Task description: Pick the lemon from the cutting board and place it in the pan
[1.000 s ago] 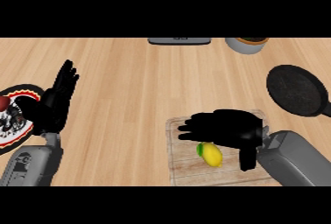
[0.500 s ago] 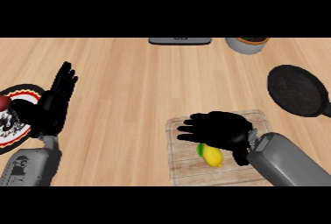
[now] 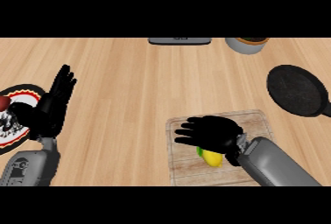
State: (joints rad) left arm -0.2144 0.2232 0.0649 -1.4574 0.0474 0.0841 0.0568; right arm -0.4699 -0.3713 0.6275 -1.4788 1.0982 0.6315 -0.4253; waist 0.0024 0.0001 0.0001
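Observation:
A yellow lemon [image 3: 213, 158] with a green end lies on the pale wooden cutting board [image 3: 249, 120] at the lower middle right. My right hand [image 3: 210, 133] hovers over it with fingers spread flat toward the left, and its palm hides the lemon's upper part; the fingers do not curl round the fruit. The black pan [image 3: 297, 90] sits at the right edge, apart from the board. My left hand [image 3: 51, 106] rests open at the left, fingers up.
A round plate with a red, white and black pattern [image 3: 14, 114] lies at the left edge, partly behind my left hand. A grey pot [image 3: 246, 43] and a dark flat object [image 3: 180, 40] stand at the far edge.
My right hand has slid left and nearer along the board, coming down over the lemon. The left hand and the lemon have stayed where they were.

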